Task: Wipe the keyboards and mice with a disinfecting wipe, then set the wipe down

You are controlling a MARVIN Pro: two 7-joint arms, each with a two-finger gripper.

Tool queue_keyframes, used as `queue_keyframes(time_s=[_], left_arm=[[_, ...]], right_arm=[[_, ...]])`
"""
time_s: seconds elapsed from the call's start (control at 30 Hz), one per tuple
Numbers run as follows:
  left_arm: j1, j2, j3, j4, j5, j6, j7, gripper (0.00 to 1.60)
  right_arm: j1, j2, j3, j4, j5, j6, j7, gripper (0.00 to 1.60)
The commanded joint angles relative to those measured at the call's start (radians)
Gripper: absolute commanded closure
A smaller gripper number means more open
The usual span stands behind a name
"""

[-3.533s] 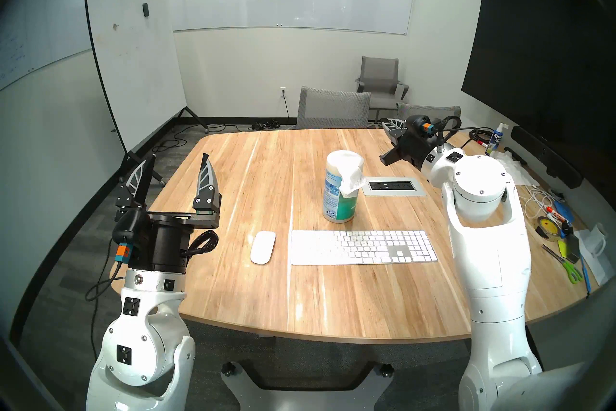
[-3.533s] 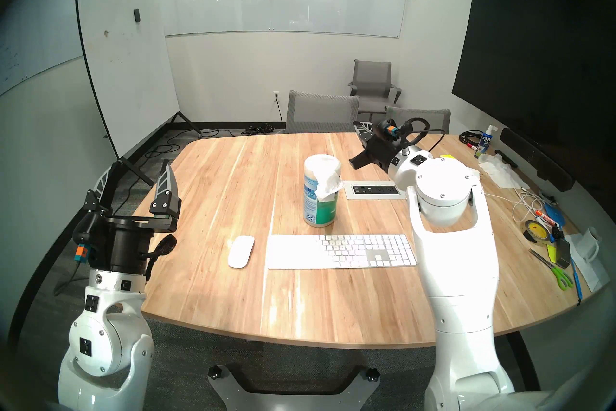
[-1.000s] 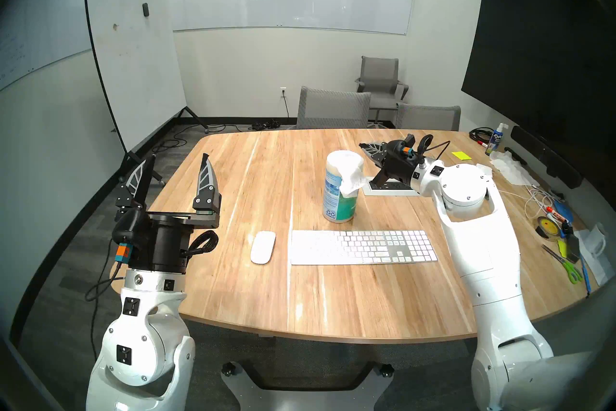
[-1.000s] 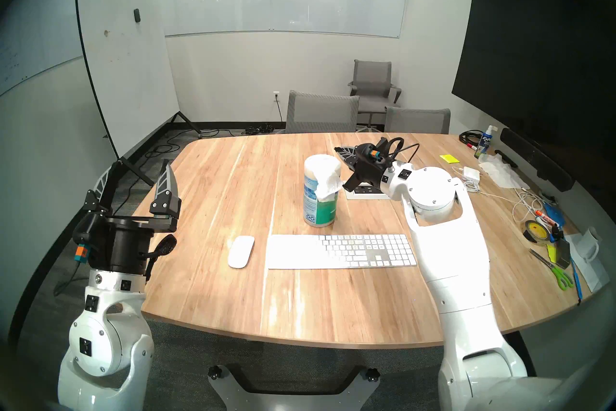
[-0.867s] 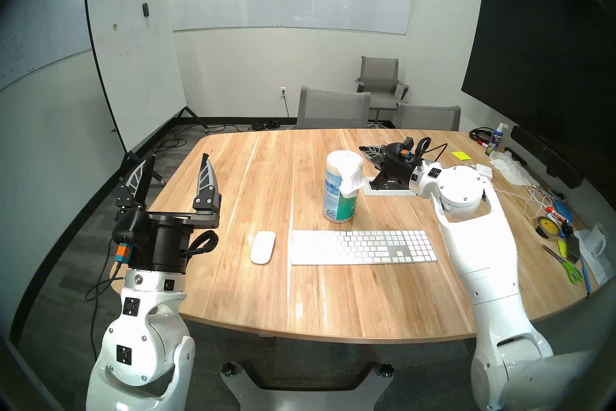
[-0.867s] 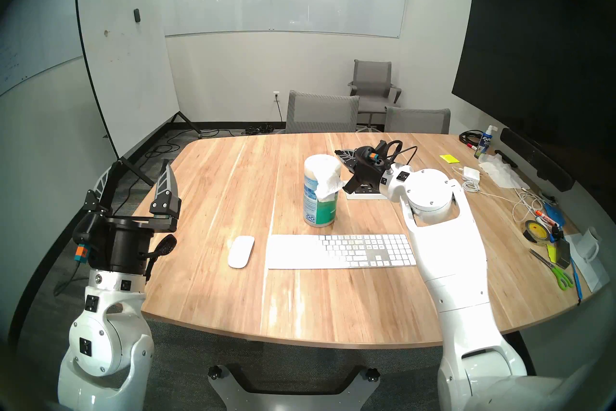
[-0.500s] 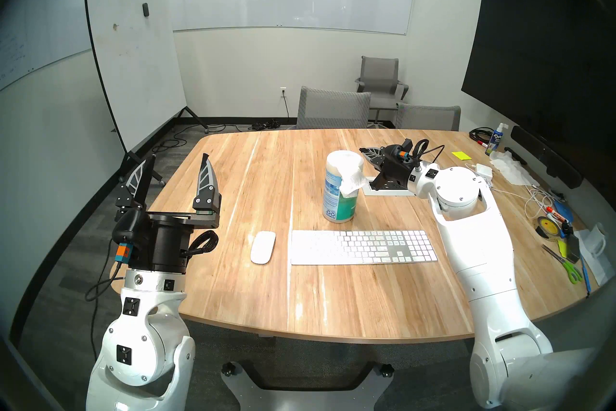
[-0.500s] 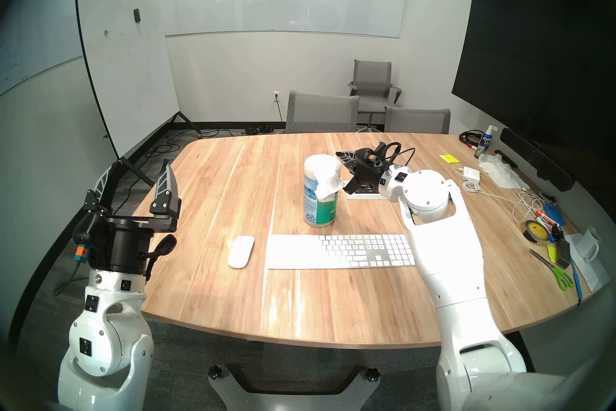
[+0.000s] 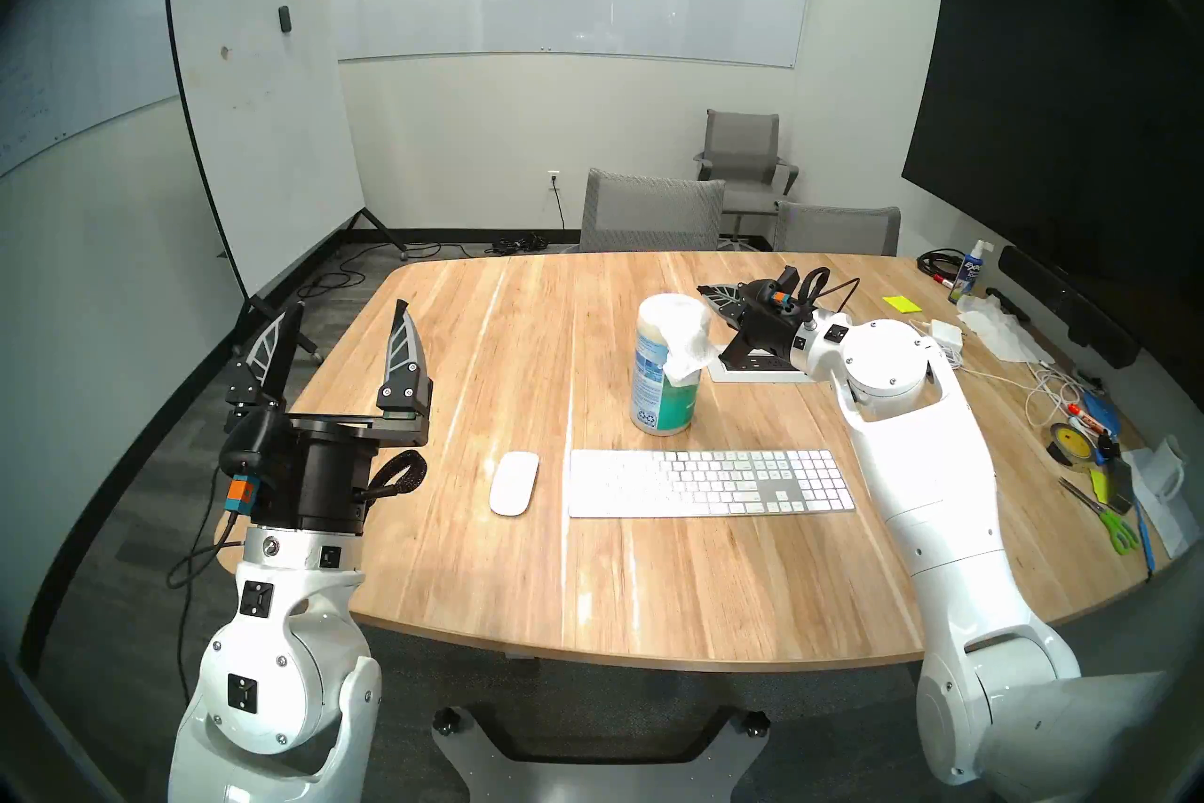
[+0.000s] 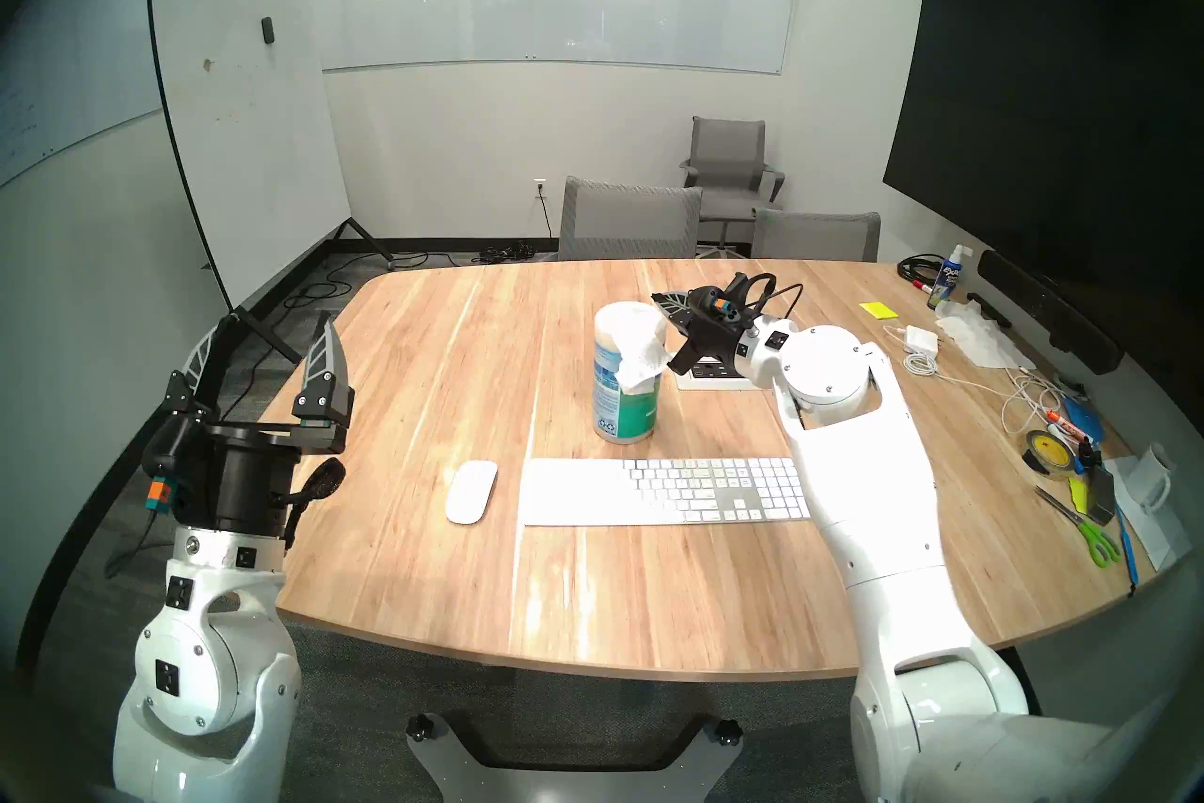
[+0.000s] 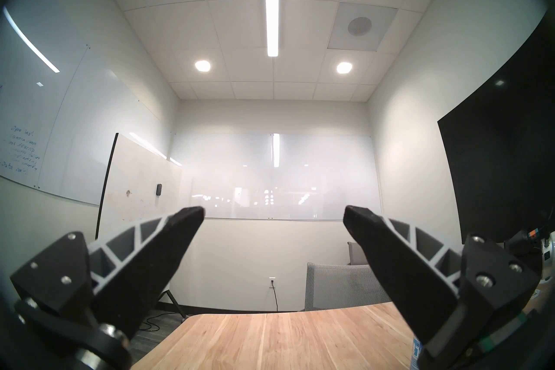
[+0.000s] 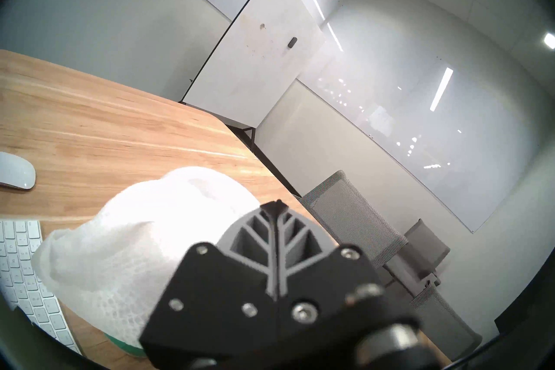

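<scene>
On the table: one keyboard, one mouse, one canister with one wipe hanging out. Left gripper spread, empty; right gripper pressed together beside canister top.

wipes canister, scissors, tape roll

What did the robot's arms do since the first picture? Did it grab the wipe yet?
The right hand swung down and across the table toward the canister, and now sits shut just behind its top, beside the wipe poking out. It hasn't grabbed the wipe. The left hand stayed open and still. The mouse and keyboard haven't moved.
</scene>
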Motion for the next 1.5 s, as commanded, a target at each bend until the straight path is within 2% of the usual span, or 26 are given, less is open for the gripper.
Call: queue_keyframes(time_s=[0.0,0.27,0.7,1.2,1.47], left_arm=[[-0.001,-0.002,0.000,-0.022,-0.001,-0.003,0.001,0.00],[-0.003,-0.001,0.000,-0.020,-0.001,-0.004,0.001,0.00],[-0.001,-0.002,0.000,-0.022,-0.001,-0.003,0.001,0.00],[-0.001,-0.002,0.000,-0.023,-0.001,-0.002,0.002,0.00],[0.000,-0.002,0.000,-0.024,0.000,-0.002,0.002,0.00]], right_arm=[[0.086,0.009,-0.007,0.026,-0.002,-0.021,0.019,1.60],[0.158,0.030,-0.011,0.044,-0.004,-0.013,0.070,1.60],[0.218,0.055,-0.015,0.073,-0.002,-0.016,0.165,1.60],[0.213,0.072,-0.001,0.064,0.005,-0.030,0.229,1.60],[0.143,0.078,0.014,0.009,0.006,-0.035,0.243,1.60]])
